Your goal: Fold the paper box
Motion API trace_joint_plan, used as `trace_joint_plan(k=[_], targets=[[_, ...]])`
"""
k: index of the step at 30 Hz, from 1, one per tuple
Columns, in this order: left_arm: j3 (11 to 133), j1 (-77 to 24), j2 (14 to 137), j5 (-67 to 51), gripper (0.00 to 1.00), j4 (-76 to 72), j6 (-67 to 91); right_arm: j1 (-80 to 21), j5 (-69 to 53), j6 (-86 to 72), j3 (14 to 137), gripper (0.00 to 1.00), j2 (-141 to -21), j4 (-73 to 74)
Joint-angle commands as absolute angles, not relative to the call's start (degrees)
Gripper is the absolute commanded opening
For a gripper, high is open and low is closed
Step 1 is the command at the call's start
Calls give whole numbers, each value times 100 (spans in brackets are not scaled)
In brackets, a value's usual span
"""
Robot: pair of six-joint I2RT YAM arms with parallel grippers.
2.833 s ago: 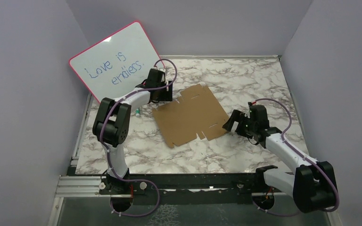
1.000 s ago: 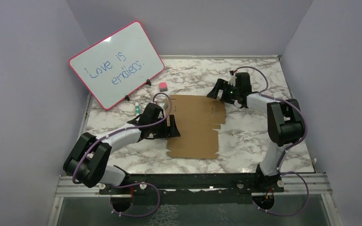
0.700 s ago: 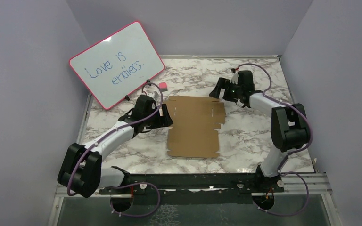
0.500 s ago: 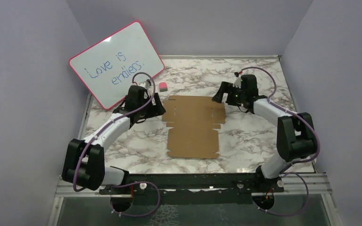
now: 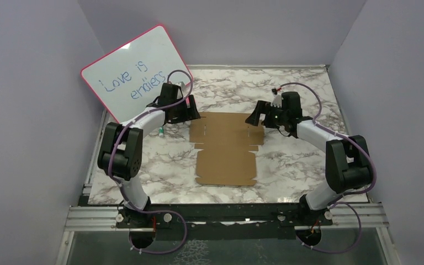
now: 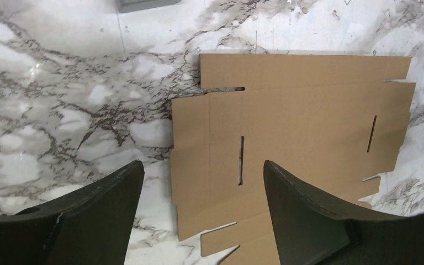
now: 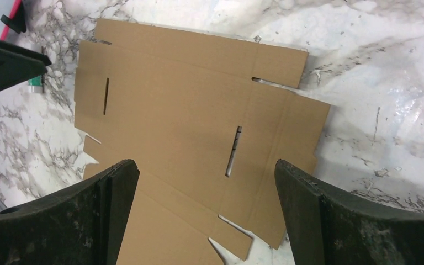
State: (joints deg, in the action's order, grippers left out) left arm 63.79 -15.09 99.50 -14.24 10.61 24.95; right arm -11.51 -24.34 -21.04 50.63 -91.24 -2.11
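The paper box [image 5: 226, 148] is a flat brown die-cut sheet with slots and notched tabs, lying unfolded mid-table. My left gripper [image 5: 193, 114] hovers open over the sheet's far left corner. In the left wrist view its fingers [image 6: 96, 212] straddle the sheet's left edge [image 6: 298, 121] with nothing between them. My right gripper [image 5: 253, 118] hovers open over the far right corner. In the right wrist view the sheet [image 7: 187, 110] lies flat below the spread fingers [image 7: 314, 212], which hold nothing.
A pink-rimmed whiteboard [image 5: 135, 74] with blue writing leans at the back left, just behind the left arm. A small green-and-white object [image 5: 160, 131] lies left of the sheet. Purple walls close in three sides of the marble table [image 5: 298, 165].
The sheet, skewed at first, now lies square. My left arm swung from its near left side to the far left corner. My right gripper drew slightly nearer at the far right corner.
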Motion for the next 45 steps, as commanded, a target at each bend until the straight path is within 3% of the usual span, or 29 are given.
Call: trace_joint_plan(k=[1, 11, 28, 45], targets=[[7115, -1459, 10420, -1762, 80, 1219, 2161, -1199, -2495, -1901, 5435, 100, -9280, -235], [8147, -1300, 11417, -2296, 76, 1414, 1996, -1158, -2420, -1859, 6317, 100, -10265, -161], [8656, -1081, 12208, -2998, 69, 1511, 2065, -667, -3441, -1850, 7005, 79, -11542, -103], [7982, -1132, 11865, -3291, 65, 1429, 2206, -546, -4551, -2000, 6933, 42, -11927, -321]])
